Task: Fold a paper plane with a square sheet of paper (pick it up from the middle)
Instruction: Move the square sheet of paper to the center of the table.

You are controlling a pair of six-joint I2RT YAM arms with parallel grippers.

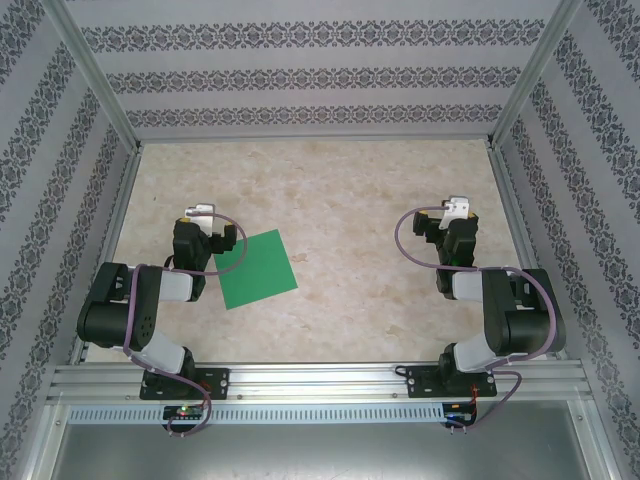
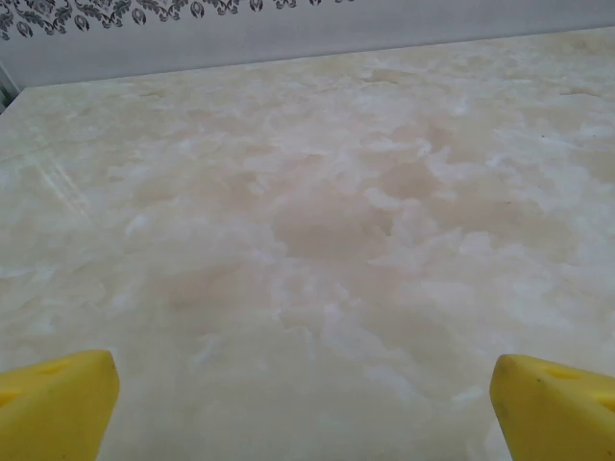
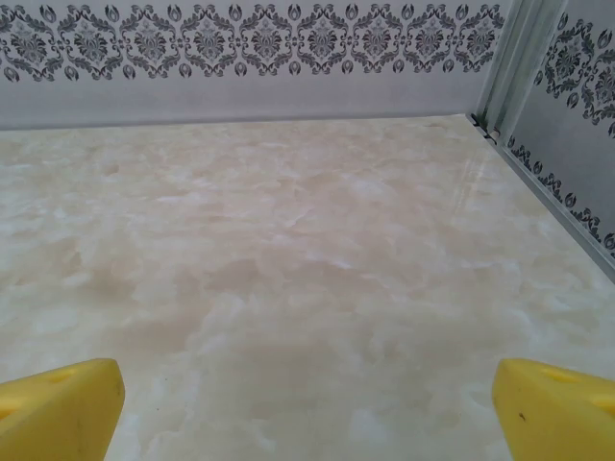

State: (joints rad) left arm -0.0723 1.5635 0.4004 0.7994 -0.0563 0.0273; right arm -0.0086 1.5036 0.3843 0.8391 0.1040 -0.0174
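Green paper square (image 1: 258, 269) flat on marbled table (image 1: 350, 200), left fingers (image 2: 53, 403), right fingers (image 3: 58, 408) spread, empty

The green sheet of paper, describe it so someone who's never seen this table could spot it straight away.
On the pale marbled table, look at the left half, beside the left arm. A flat square sheet of paper lies there, turned askew. It is the one bright green patch on the beige surface.

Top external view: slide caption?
Green square sheet of paper lies flat near the left gripper; right gripper far off; both open.
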